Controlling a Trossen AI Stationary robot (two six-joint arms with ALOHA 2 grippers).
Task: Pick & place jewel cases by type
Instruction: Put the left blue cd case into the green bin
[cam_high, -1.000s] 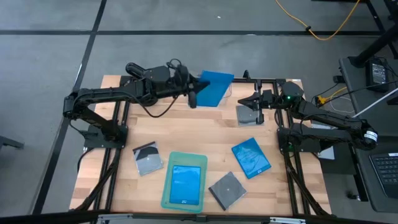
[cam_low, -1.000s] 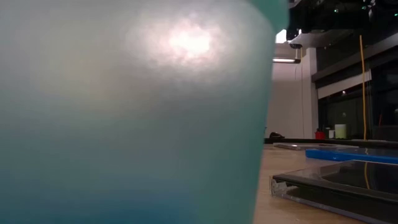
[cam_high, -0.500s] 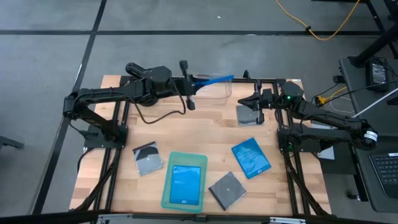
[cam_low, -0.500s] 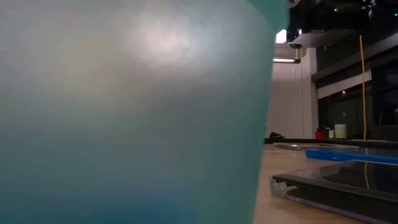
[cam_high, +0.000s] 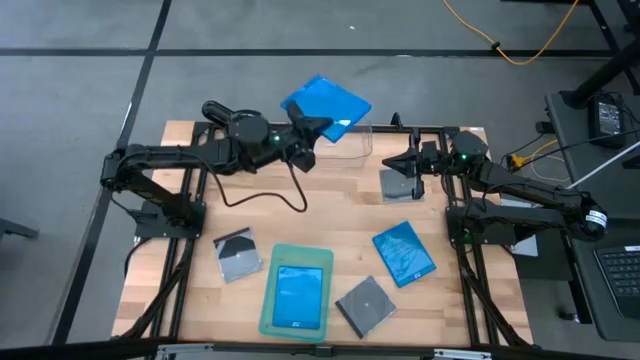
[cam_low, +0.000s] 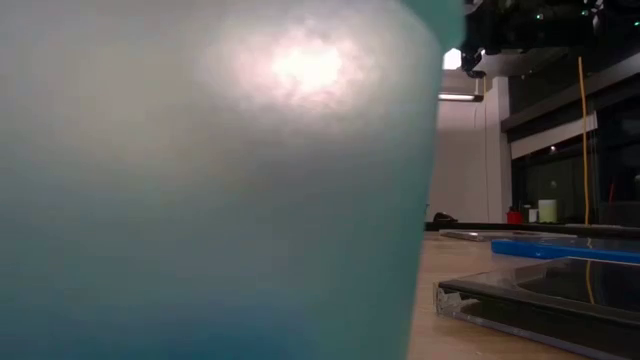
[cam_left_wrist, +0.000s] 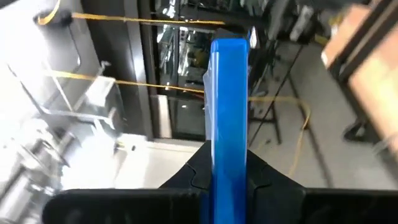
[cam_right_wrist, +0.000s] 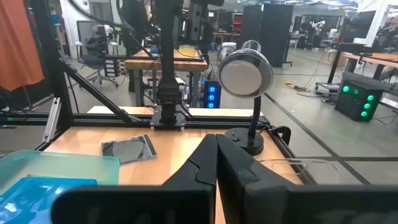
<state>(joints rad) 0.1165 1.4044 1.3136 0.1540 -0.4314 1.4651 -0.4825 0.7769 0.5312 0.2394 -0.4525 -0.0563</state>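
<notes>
My left gripper (cam_high: 306, 128) is shut on a bright blue jewel case (cam_high: 326, 103), held in the air over the clear bin (cam_high: 348, 146) at the table's far edge. The left wrist view shows this case edge-on (cam_left_wrist: 229, 106). My right gripper (cam_high: 402, 165) is shut and holds nothing, hovering over a grey case (cam_high: 397, 187) that lies flat at the far right. Lying flat on the table are a grey case (cam_high: 237, 255), another grey case (cam_high: 365, 303) and a blue case (cam_high: 404, 252). One more blue case (cam_high: 298, 296) lies in the pale green tray (cam_high: 268, 290). My left gripper pinches the blue case between its two fingers at the edge nearest the arm (cam_left_wrist: 227, 177), one finger on each broad face. The fingers reach in level from the table's left. The case sticks out beyond them, lifted clear, its broad face turned up.
The black frame rails (cam_high: 420, 130) run along the far edge and both sides. In the low view the green tray's wall (cam_low: 200, 180) fills most of the picture; beside it show the grey case (cam_low: 540, 300) and the blue case (cam_low: 565, 250).
My left gripper has rolled about a quarter turn while staying shut on the blue case. The case went from slanted, through edge-on as seen from above, to broad face up, and its free end has swung toward the far edge. My right arm has kept still.
</notes>
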